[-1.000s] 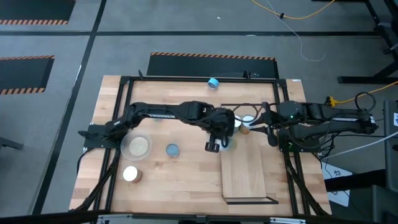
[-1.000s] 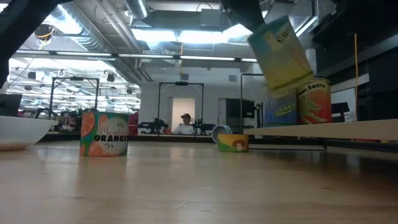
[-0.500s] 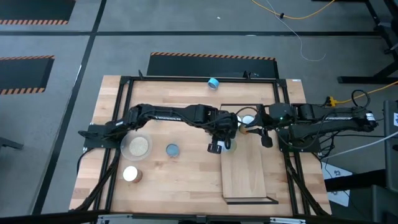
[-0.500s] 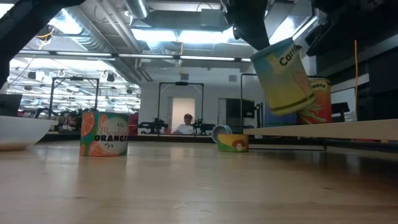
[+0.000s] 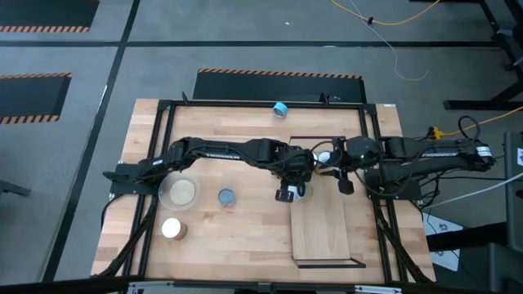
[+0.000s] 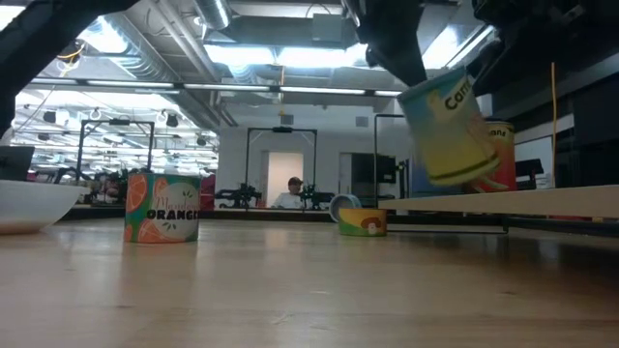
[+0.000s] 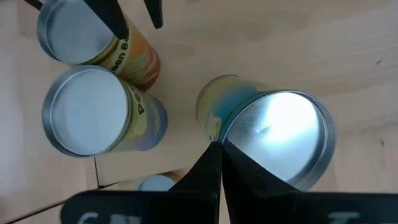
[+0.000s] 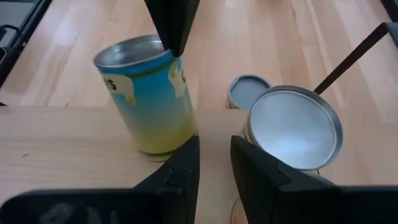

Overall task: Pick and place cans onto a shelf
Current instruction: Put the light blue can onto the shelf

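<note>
Left gripper (image 7: 219, 149) clenched on the rim of the yellow-blue can (image 6: 447, 130) — can tilted, top leaning left.

Can hangs over the shelf (image 5: 320, 220) beside two standing cans (image 7: 87, 118); right gripper (image 8: 214, 158) parted, empty — wood table (image 5: 237, 229), workshop behind.

Left arm stretched across, left tool (image 5: 287, 193) pinched closed, right tool (image 5: 343, 183) close beside, fingers slightly parted

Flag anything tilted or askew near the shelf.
The yellow-and-blue can is tilted, pinched at its rim by the left gripper above the shelf. The two cans already on the shelf stand upright. Right gripper hovers nearby.
</note>
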Controlling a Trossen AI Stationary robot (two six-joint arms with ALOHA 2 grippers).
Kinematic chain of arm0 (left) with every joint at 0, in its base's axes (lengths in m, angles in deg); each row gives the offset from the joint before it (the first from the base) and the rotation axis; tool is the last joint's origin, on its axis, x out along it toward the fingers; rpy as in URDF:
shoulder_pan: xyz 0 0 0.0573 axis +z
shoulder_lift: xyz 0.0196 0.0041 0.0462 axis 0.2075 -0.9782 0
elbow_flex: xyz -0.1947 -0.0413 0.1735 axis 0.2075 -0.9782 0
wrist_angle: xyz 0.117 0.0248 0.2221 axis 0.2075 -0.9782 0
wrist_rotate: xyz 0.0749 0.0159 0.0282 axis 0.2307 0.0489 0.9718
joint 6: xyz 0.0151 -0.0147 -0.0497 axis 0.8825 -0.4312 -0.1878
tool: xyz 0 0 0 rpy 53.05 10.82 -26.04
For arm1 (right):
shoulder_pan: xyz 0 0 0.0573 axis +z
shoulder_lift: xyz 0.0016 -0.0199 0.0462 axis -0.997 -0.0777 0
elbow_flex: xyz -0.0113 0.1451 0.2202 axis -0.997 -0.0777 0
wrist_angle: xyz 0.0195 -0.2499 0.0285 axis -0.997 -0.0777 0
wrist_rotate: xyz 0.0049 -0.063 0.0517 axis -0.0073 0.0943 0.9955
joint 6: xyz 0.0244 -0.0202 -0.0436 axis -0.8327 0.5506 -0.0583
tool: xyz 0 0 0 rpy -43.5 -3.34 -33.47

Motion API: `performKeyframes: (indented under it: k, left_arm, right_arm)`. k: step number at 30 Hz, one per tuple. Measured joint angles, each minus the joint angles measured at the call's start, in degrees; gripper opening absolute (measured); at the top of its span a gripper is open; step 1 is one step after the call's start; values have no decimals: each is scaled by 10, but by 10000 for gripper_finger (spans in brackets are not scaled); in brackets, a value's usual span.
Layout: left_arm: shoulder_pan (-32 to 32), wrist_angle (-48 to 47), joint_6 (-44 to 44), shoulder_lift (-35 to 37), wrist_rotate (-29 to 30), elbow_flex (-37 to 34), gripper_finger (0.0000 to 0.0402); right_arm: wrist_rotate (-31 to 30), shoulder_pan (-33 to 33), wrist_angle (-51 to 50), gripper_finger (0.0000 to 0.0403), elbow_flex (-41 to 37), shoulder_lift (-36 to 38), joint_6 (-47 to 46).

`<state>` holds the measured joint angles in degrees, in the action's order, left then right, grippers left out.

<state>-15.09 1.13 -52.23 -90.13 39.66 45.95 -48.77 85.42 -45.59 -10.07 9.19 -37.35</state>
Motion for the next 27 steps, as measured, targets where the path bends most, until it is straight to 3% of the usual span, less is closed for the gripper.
performKeyframes:
  k: [9, 27]
  left_arm:
    - [1, 0, 0, 0, 0, 0, 0]
    - [1, 11, -1, -17, 1, 0, 0]
  right_arm:
    - [45, 0, 47, 97, 0, -36, 1]
    - [46, 0, 75, 97, 0, -75, 3]
